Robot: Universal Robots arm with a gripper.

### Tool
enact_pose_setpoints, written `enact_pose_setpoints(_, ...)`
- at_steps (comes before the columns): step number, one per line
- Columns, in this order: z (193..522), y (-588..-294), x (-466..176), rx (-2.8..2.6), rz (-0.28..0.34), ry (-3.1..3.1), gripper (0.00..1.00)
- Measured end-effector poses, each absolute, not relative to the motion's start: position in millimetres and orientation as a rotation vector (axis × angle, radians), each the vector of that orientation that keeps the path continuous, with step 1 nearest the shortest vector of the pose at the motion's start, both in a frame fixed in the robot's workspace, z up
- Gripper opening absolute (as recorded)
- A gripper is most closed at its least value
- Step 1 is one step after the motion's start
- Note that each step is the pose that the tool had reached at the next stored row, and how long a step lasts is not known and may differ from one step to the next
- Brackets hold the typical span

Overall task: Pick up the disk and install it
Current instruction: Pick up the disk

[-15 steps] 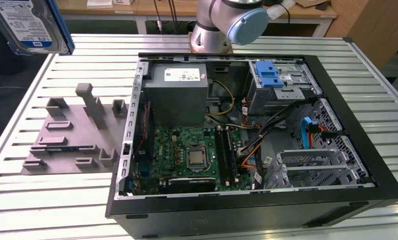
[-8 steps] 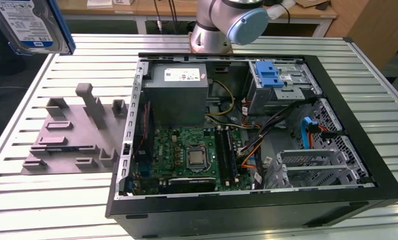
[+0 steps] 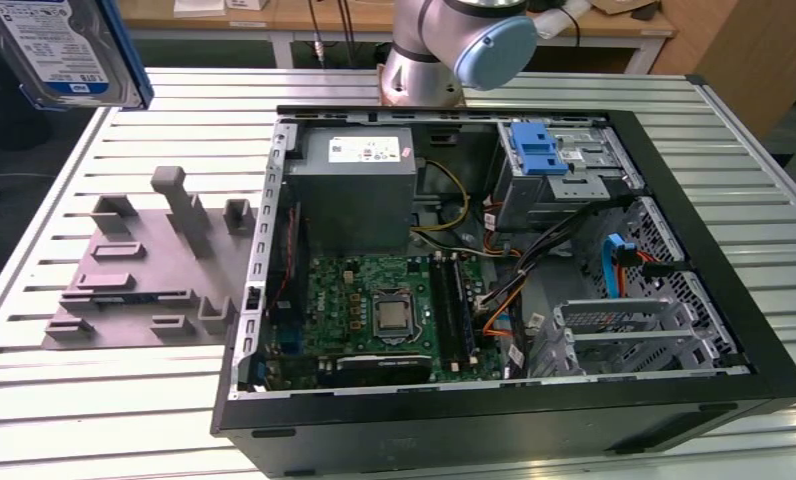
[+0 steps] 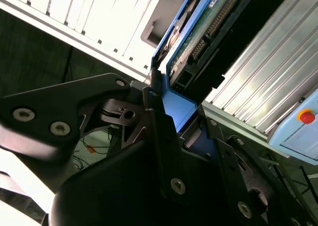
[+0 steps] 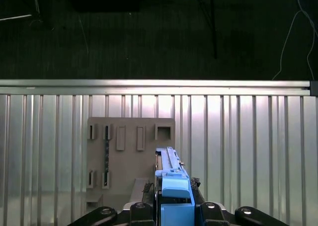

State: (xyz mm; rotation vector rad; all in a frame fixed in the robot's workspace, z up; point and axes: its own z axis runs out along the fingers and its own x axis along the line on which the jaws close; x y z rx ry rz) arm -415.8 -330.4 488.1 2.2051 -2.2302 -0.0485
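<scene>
Your hand [image 5: 174,210] is clamped on the disk [image 3: 67,48] by its blue bracket, likely leaving the drive body free. It hangs above the grey holder plate [image 3: 125,275] near the surface's [image 3: 91,400] edge, beside the open computer case [image 3: 738,340].

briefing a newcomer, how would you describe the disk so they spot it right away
Find the open black computer case on the slatted table. To the exterior view's left, above the grey fixture plate, the disk hangs in the gripper. It alone is a flat slab with a white-and-blue label and blue frame.
</scene>
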Motion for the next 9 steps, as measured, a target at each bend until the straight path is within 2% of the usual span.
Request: enact_pose_setpoints(9, 488.1, -330.4, -413.9, 2.205, -0.048, -2.23, 0.36)
